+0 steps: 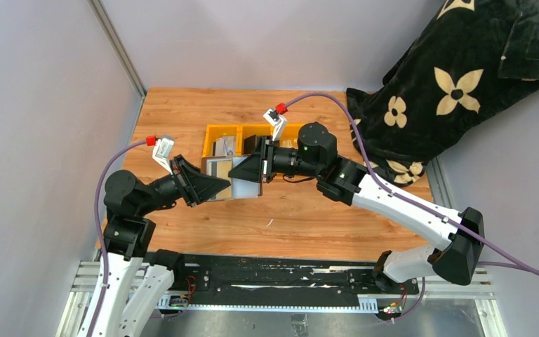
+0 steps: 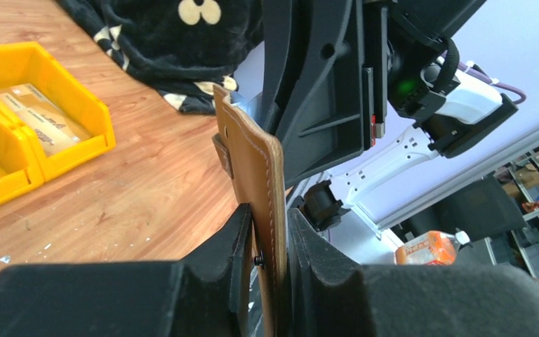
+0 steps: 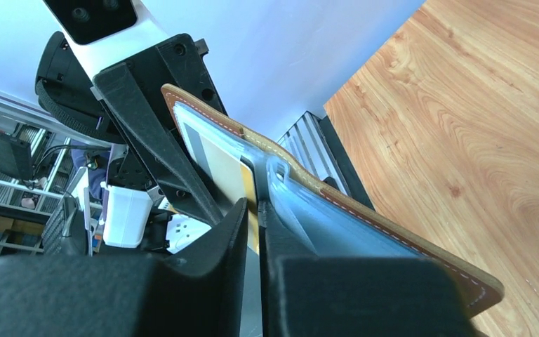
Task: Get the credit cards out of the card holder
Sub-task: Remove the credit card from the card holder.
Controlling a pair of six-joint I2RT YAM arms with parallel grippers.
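The card holder (image 1: 219, 168) is held up above the table's middle, between the two arms. In the left wrist view its brown leather back (image 2: 256, 175) stands edge-on between my left gripper's (image 2: 268, 235) jaws, which are shut on it. In the right wrist view it lies open, with a grey inside (image 3: 337, 225) and a stitched brown rim. A tan credit card (image 3: 231, 175) sticks out of its pocket. My right gripper (image 3: 256, 210) is shut on that card's edge. Seen from above, the left gripper (image 1: 210, 186) and right gripper (image 1: 244, 170) meet tip to tip at the holder.
Yellow bins (image 1: 222, 132) stand just behind the grippers and hold some flat items; they reach past the right of the holder. A black cloth with cream flowers (image 1: 456, 77) drapes over the table's back right corner. Grey walls close in the left and back.
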